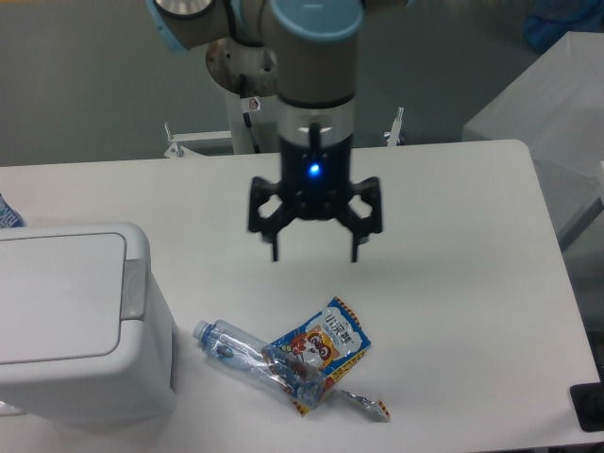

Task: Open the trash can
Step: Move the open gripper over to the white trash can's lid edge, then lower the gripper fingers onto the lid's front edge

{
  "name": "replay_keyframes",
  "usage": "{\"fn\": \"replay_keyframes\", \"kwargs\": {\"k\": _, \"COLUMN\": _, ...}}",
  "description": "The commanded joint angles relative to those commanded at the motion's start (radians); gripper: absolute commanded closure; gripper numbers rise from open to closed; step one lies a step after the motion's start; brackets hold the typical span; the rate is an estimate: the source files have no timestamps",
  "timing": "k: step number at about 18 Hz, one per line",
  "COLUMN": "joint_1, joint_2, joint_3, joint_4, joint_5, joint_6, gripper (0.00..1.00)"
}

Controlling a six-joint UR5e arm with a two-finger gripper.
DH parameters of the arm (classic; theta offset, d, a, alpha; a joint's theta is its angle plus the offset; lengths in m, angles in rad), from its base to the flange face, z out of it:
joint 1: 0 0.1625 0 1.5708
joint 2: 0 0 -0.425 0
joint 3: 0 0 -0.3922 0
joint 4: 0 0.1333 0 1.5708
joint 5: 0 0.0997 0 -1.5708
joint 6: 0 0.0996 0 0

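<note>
**Claw spread over mid-table, bin shut at left**

Gripper (315, 247) hangs above the table (453, 283), fingers apart w/ nothing between them. Two black fingers (275, 247), tips pointing down, clear air under them. A blue light glows on the gripper body just above the finger linkage. Arm rises straight up from it: grey wrist tube w/ a light-blue cap at top of frame.

Counts: 1 arm, 1 gripper, 1 trash can, 1 bottle, 1 snack packet.

Below and slightly right of the claw lies the snack packet (324, 347): blue w/ orange-yellow edging, a cartoon animal face and some characters printed on it, too small to read. It rests partly under a crushed clear plastic bottle (247, 356). Bottle lies on its side, white cap end toward the upper left, body running down-right over the packet; a thin bit pokes out past the packet at lower right, can't tell what it is. No legible brand on either.

Trash can (85, 330) sits at the left edge of the table, well apart from the claw, near the bottle's cap end. White, boxy, rounded corners. Flat lid down. Long axis runs left-right in view; light-grey push tab (135, 289) on its right end, facing the table's middle. No writing seen on it.
</note>
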Motion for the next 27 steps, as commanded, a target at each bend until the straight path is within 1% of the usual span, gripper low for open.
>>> {"fn": "replay_keyframes", "kwargs": {"k": 5, "joint_1": -0.063, "joint_2": -0.003, "joint_3": 0.003, "joint_4": 0.015, "joint_5": -0.003, "joint_6": -0.026, "gripper": 0.00}}
{"fn": "replay_keyframes", "kwargs": {"k": 11, "joint_1": -0.103, "joint_2": -0.006, "joint_3": 0.000, "joint_4": 0.015, "joint_5": -0.005, "joint_6": -0.066, "gripper": 0.00}}
{"fn": "replay_keyframes", "kwargs": {"k": 15, "joint_1": -0.109, "joint_2": -0.005, "joint_3": -0.014, "joint_4": 0.014, "joint_5": -0.006, "joint_6": -0.106, "gripper": 0.00}}
{"fn": "replay_keyframes", "kwargs": {"k": 23, "joint_1": -0.134, "joint_2": -0.011, "joint_3": -0.037, "joint_4": 0.015, "joint_5": -0.005, "joint_6": -0.128, "gripper": 0.00}}
{"fn": "replay_keyframes", "kwargs": {"k": 27, "joint_1": -0.135, "joint_2": -0.014, "joint_3": -0.034, "joint_4": 0.015, "joint_5": -0.005, "joint_6": -0.154, "gripper": 0.00}}
